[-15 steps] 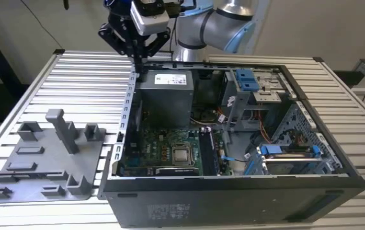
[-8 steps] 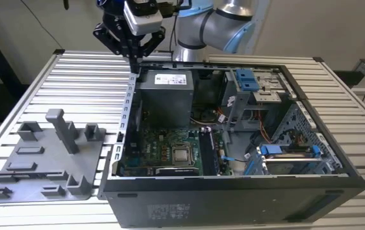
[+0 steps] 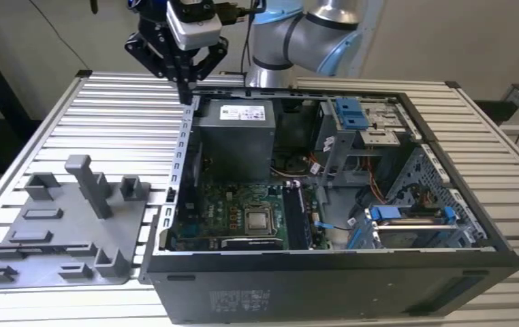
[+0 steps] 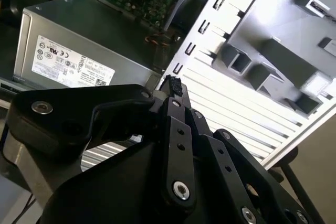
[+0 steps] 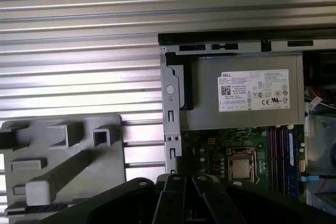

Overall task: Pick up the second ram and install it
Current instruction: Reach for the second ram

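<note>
The pincer [image 3: 186,94] hangs pressed together, empty, above the wall of the case [image 3: 184,139]. A descent from here risks striking that wall or the power supply [image 3: 234,139].

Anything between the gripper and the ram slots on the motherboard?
Nothing blocks from above: the case is open. The gripper hangs over the case's corner; the power supply lies between it and the ram slots.

Open computer case [image 3: 332,286] on slatted table [image 3: 105,116], green motherboard [image 3: 227,214] and power supply [image 3: 237,143] exposed, grey fixture tray [image 3: 55,235] beside it, gripper [image 3: 186,97] over case corner, fingertips together.
</note>
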You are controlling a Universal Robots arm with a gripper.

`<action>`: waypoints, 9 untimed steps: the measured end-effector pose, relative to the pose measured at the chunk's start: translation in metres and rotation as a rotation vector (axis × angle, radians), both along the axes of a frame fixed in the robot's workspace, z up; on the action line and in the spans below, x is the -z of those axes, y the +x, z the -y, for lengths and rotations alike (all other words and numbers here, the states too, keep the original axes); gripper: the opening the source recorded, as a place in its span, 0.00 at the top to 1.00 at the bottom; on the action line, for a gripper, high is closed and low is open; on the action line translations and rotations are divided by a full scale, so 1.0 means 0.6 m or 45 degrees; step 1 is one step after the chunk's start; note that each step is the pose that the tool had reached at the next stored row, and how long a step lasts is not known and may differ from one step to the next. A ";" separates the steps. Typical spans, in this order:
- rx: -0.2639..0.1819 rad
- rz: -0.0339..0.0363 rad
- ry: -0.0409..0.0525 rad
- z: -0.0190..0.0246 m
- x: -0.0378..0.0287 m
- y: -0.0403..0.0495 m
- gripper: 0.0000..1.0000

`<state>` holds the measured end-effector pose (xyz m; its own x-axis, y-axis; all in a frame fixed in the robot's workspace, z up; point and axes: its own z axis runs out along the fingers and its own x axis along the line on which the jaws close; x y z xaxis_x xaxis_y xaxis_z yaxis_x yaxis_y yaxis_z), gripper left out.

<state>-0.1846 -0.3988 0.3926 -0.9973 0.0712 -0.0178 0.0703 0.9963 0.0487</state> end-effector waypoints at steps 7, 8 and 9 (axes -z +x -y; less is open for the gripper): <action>0.000 0.0000 0.000 0.0000 0.000 -0.016 0.89; 0.000 0.0000 0.000 0.0000 0.000 -0.019 0.89; 0.000 0.0000 0.000 0.0000 0.000 -0.022 0.89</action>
